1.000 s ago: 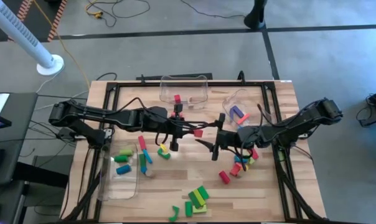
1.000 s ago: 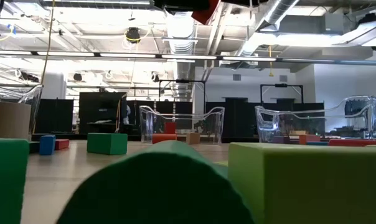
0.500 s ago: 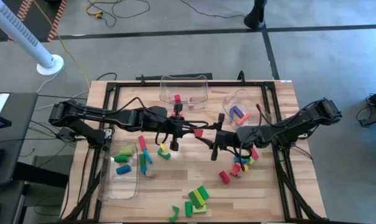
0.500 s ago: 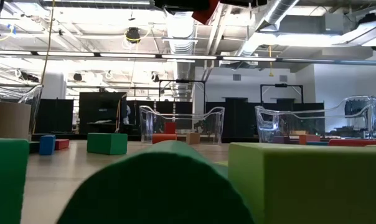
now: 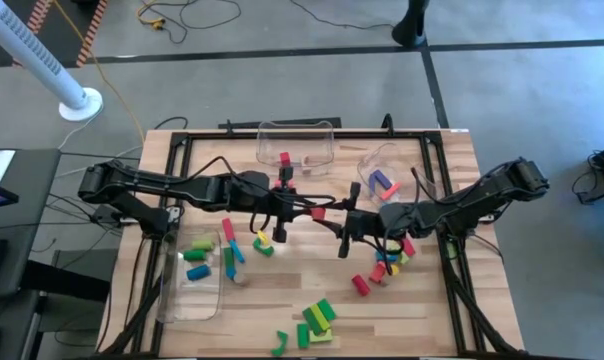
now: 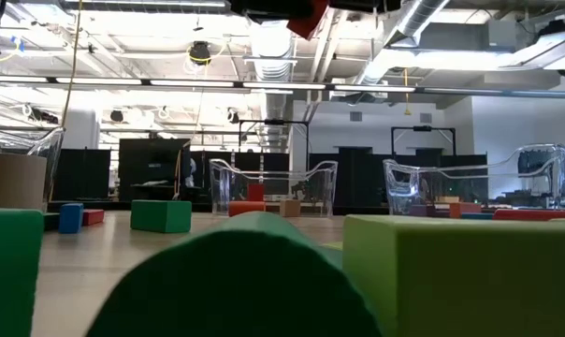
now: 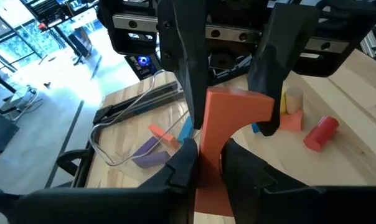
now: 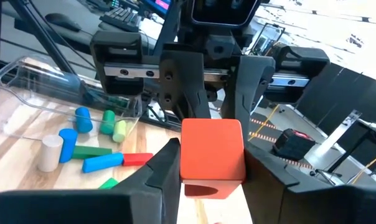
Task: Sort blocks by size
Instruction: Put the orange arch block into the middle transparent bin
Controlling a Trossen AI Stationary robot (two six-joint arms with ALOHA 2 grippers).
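A red arch block [image 5: 318, 213] hangs in the air over the table's middle, between my two grippers. My left gripper [image 5: 304, 210] reaches it from the table's left and is shut on it. My right gripper [image 5: 334, 219] comes from the right and is shut on its other end. In the low view the block [image 6: 307, 15] shows at the top edge under the dark grippers. More blocks lie on the table: a green group [image 5: 317, 318] near the front, a mixed heap [image 5: 387, 263] at the right and some [image 5: 232, 250] left of centre. My left gripper pinches the red arch block's end [image 7: 208, 186] nearest it between its two fingers [image 7: 178, 171]. The fingers lie level and come from the table's left. The block is lifted clear of the table. My right gripper pinches the block's opposite end by its two side faces [image 8: 188, 155] between its fingers [image 8: 165, 168]. These fingers lie level and come from the table's right. The arch's notch [image 8: 213, 184] faces the table's front.
Clear bins stand at the far middle [image 5: 295, 145], at the far right [image 5: 387, 172] with a few blocks inside, and at the near left [image 5: 194, 280] with several blocks. A black frame [image 5: 452, 270] runs along the table's edges. Cables trail along the arms.
My right gripper has shut its fingers from wide open onto the red arch block's free end. Both arms and the block have stayed where they were.
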